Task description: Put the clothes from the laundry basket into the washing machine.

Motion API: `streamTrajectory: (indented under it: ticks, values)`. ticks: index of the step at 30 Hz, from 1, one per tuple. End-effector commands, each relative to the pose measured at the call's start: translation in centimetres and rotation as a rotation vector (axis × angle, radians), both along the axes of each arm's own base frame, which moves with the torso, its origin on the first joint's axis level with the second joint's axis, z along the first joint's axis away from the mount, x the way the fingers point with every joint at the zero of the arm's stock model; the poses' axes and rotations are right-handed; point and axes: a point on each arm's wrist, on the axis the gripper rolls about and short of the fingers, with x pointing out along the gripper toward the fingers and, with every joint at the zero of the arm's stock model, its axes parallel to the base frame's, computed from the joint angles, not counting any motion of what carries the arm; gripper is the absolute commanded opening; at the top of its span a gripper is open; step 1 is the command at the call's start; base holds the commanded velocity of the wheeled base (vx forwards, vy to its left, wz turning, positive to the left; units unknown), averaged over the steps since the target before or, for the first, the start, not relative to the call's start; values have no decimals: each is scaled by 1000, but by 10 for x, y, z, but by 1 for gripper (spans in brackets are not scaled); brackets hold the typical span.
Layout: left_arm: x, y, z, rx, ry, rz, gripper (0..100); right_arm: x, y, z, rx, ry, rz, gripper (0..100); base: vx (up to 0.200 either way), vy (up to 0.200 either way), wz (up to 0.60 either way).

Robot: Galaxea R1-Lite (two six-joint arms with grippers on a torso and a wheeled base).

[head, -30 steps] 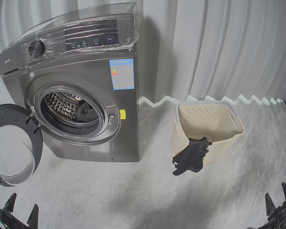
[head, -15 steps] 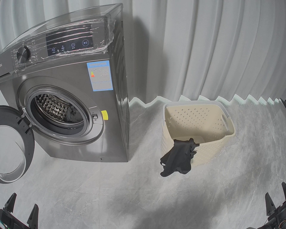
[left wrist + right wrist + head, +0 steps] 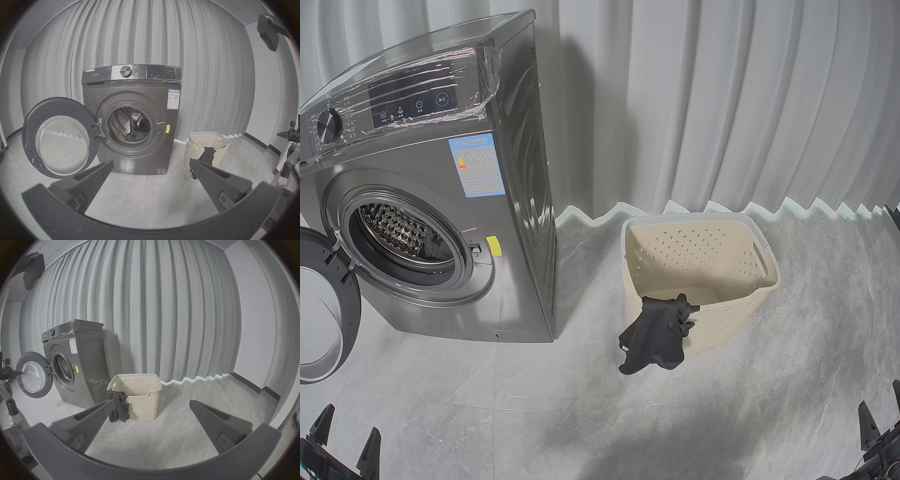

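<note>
A pale curtain [image 3: 706,94] hangs in deep, even pleats across the whole back of the room, from up near the ceiling down to the floor [image 3: 562,400]. Its hem [image 3: 800,206] meets the floor in a zigzag line of small points. The floor is laid in large grey tiles with a marbled, cloudy pattern and thin joints between them. To the right of the curtain stands a plain white wall [image 3: 253,333], with a dark skirting board [image 3: 250,384] along its foot where it meets the tiles.

Dark grey washing machine [image 3: 412,156]; cream laundry basket [image 3: 728,320], star-perforated; black garment [image 3: 653,334]; grey-marbled floor [image 3: 600,425]; white curtain [image 3: 706,94].
</note>
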Motion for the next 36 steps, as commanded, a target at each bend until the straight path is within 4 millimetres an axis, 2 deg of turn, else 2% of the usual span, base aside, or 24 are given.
streamTrajectory:
  ticks: [1,3,4,8,13,16,18,24,31,36]
  values:
    - [0,0,-5,0,1,-1,100,-10,0,31,-9,-142,-2,100,200,0,0]
    - [0,0,-4,3,-1,-1,100,-15,0,64,-2,-180,20,100,200,0,0]
    - [0,0,-5,4,1,-1,100,-10,0,74,7,-131,50,100,200,0,0]
    - [0,0,-5,4,1,1,100,15,3,83,72,80,229,100,100,0,0]
    - [0,0,-5,6,1,1,100,75,9,87,108,337,297,100,0,0,0]
    - [0,0,-5,1,1,1,100,117,16,82,103,408,339,100,0,0,0]
    - [0,0,-5,3,1,1,100,138,28,78,80,422,402,100,0,0,0]
    - [0,0,-5,1,1,-1,100,185,67,63,91,559,434,100,0,0,0]
    - [0,0,-5,-2,1,2,100,216,101,44,161,649,464,100,0,0,0]
    - [0,0,-5,-3,1,2,100,241,114,19,154,666,437,100,0,0,0]
